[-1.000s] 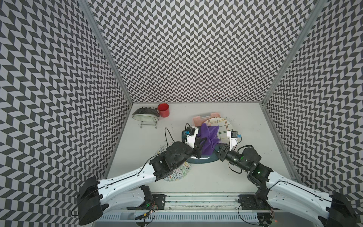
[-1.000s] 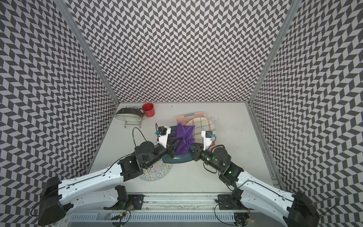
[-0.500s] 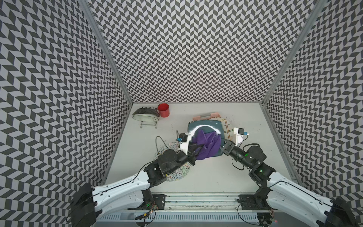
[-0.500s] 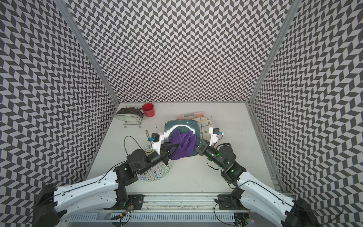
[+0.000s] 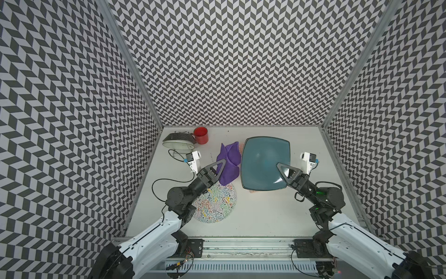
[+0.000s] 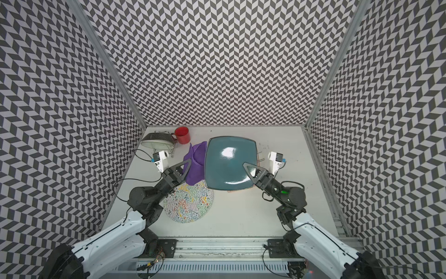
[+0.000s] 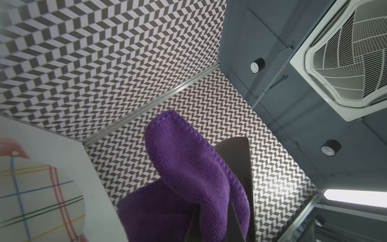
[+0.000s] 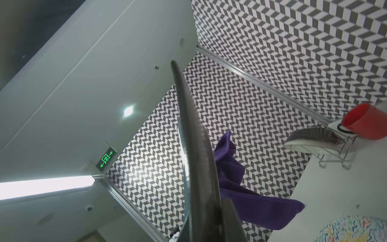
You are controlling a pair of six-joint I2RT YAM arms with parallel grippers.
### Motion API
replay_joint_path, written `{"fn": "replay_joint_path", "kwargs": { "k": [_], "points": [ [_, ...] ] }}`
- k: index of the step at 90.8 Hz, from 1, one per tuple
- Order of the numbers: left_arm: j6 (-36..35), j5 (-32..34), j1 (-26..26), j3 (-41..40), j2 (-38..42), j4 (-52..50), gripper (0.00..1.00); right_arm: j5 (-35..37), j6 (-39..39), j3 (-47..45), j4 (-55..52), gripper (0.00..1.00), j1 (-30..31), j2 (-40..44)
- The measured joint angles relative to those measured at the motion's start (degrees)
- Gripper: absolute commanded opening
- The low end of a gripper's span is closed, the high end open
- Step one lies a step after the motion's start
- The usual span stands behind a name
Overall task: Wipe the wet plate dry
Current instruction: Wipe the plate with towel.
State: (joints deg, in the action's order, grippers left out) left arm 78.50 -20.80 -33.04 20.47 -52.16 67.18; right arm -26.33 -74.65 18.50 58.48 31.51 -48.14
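The plate [image 5: 263, 159], square and teal, is held off the table [image 5: 260, 217] over the right middle of the workspace. It is tilted so that its upper face looks up toward the top camera. The right gripper [image 5: 282, 171] pinches its near right corner with the jaws drawn narrow on the rim and one finger lying on the face. In the right wrist view the plate [image 8: 194, 146] shows edge-on, rising from between the fingers. A corner grip leaves nearly the whole face free, and I judge the tilt is meant to offer that face to the other arm.

The left gripper [image 5: 219, 167] is clamped tight on a purple cloth [image 5: 229, 157], which bunches out past the fingers just left of the plate's left edge. Whether cloth and plate touch I cannot tell. Carried at about the plate's height, the cloth looks placed for a sweep rightward across the face. No drops can be made out, so how dry the plate is stays unknown.

A round squiggle-patterned plate [image 5: 214, 205] lies flat at the near left, under the left arm. A red mug [image 5: 200, 135] and a dish on a wire rack [image 5: 178, 142] sit in the far left corner, well clear of the wiping. A checked plate [image 7: 37, 194] shows on the table in the left wrist view.
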Motion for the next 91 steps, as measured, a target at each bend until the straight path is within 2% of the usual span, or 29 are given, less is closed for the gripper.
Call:
{"fn": "replay_joint_path", "kwargs": {
  "k": [17,40,47,56,62,68,79,91],
  "points": [
    [7.17,-0.02,-3.98,3.67,-4.66,10.82,0.0,-0.33,0.66,0.22,3.56,0.0,5.73,-5.29],
    [7.3,6.84,-15.21,3.56,-9.66,19.93,0.0,-1.4,0.24,6.73,15.61,0.0,6.75,-12.02],
    [8.94,5.57,-14.8,2.47,-11.19,21.9,0.0,-1.33,0.55,8.68,15.34,0.0,6.12,-12.35],
    [11.43,3.67,-11.28,1.64,-11.5,22.43,0.0,-1.53,2.16,9.2,12.66,0.0,6.03,-11.87],
    [12.24,2.97,-9.92,2.49,-11.47,22.75,0.0,-0.02,4.35,8.9,9.35,0.0,9.03,-11.15],
    [12.31,2.71,-10.75,4.26,-11.69,22.75,0.0,0.74,5.99,8.39,7.91,0.0,12.44,-10.78],
    [11.08,3.65,-16.81,6.6,-14.1,23.37,0.0,0.24,7.89,8.5,8.85,0.0,14.97,-9.94],
    [9.7,5.9,-22.91,6.43,-18.21,23.34,0.0,0.02,8.31,11.74,7.69,0.0,12.28,-9.44]
  ]
}}
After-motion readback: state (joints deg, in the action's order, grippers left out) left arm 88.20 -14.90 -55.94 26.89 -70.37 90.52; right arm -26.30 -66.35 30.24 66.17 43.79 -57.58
